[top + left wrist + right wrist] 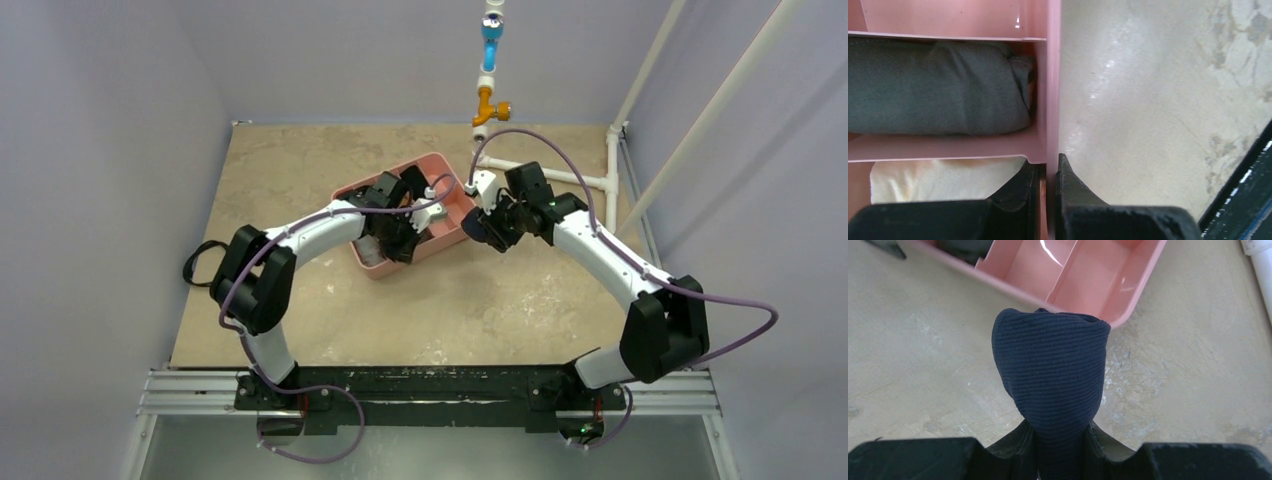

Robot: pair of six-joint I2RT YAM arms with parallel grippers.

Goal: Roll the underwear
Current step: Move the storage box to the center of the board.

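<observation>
The underwear (1053, 365) is a bunched, ribbed navy-blue bundle sticking up from between the fingers of my right gripper (1060, 440), which is shut on it. It hangs above the table just right of the pink tray (1088, 285). In the top view the right gripper (482, 226) holds it beside the tray's right corner (458, 212). My left gripper (1050, 165) is shut on the tray's thin pink side wall (1053, 75), one finger inside and one outside. The underwear's pale band is hidden.
The divided tray holds a dark grey fabric roll (933, 87) and a cream fabric piece (938, 180) in neighbouring compartments. A white pipe frame (560, 178) stands at the back right. A black cable loop (200, 262) lies at the table's left edge.
</observation>
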